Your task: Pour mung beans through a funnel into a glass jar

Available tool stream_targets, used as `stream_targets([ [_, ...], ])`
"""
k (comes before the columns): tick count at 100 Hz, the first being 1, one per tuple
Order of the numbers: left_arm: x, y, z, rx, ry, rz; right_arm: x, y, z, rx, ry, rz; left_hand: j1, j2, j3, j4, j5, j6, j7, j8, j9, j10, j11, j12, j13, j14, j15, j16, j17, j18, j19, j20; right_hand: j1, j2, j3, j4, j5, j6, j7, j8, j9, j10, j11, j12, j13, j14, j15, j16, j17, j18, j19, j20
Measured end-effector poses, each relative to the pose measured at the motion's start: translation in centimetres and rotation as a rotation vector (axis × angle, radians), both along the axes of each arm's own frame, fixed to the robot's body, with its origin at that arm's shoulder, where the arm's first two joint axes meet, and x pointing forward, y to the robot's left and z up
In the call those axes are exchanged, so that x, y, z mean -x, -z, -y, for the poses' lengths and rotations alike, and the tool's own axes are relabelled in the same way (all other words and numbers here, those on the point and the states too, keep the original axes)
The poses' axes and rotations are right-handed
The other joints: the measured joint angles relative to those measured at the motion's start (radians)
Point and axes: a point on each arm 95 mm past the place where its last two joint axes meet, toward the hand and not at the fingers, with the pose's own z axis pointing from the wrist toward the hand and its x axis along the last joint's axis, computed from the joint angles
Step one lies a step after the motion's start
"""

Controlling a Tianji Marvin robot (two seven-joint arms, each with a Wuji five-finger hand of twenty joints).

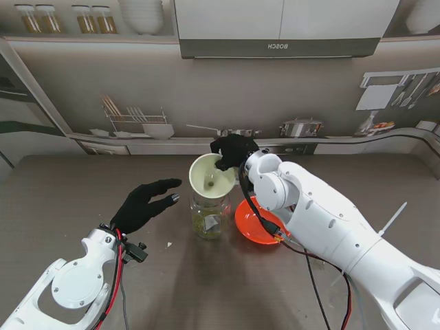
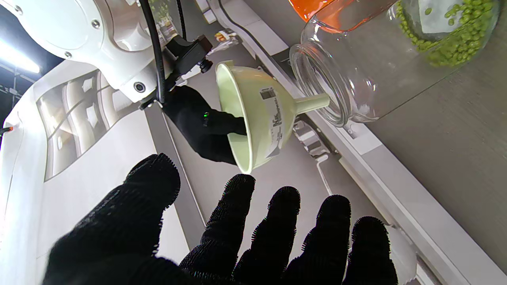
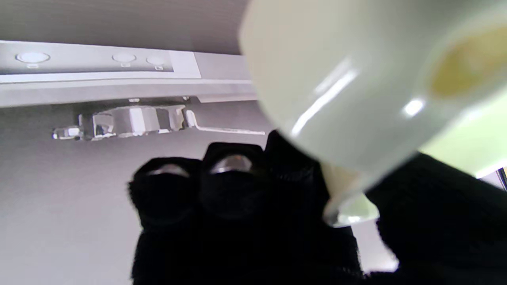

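Funnel [image 1: 211, 175] held by rim in right hand [image 1: 232, 151], fingers clamped, frame centre of stand view; spout lifted just clear of glass jar [image 1: 210, 216] mouth, axis tilted. Mung beans [image 2: 455, 39] seen in jar. Left hand [image 1: 143, 204] nearer jar's side, fingers spread, empty. Orange bowl [image 1: 256, 221] beside jar on desk [image 1: 82, 192].

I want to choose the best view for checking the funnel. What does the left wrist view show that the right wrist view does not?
Only the left wrist view shows the glass jar with mung beans, the funnel's spout at its mouth, and the open left hand. Only the right wrist view shows the right hand's curled fingers close up. Both show the funnel held by the right hand.
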Motion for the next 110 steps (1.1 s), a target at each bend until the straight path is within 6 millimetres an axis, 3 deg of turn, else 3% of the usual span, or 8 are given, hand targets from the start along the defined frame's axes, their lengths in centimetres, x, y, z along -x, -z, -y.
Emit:
stream_targets([
  [65, -0.1, -0.1, 0.1, -0.002, 0.000, 0.005, 4.2, -2.4, 2.9, -0.141, 0.031, 0.120, 0.000, 0.013, 0.000, 0.000, 0.000, 0.000, 0.000, 0.000, 0.000, 0.000, 0.000, 0.000, 0.000, 0.000, 0.000, 0.000, 0.000, 0.000, 0.000, 0.000, 0.000, 0.000, 0.000, -0.001, -0.002, 0.002, 0.001, 0.012, 0.001, 0.005, 0.002, 0.012, 0.000, 0.000, 0.004, 0.007, 0.001, 0.000, 0.001, 0.012],
  [110, 0.0, -0.1, 0.0, -0.005, -0.006, 0.011, 10.4, -1.0, 6.2, -0.224, -0.039, 0.181, 0.000, 0.013, 0.000, 0.000, 0.000, 0.000, 0.000, 0.000, 0.000, 0.000, 0.000, 0.000, 0.000, 0.000, 0.000, 0.000, 0.000, 0.001, 0.000, 0.000, 0.002, 0.000, 0.000, -0.001, -0.002, 0.007, 0.001, 0.013, 0.001, 0.008, 0.003, 0.014, 0.000, 0.000, 0.004, 0.007, 0.001, 0.000, 0.002, 0.014],
])
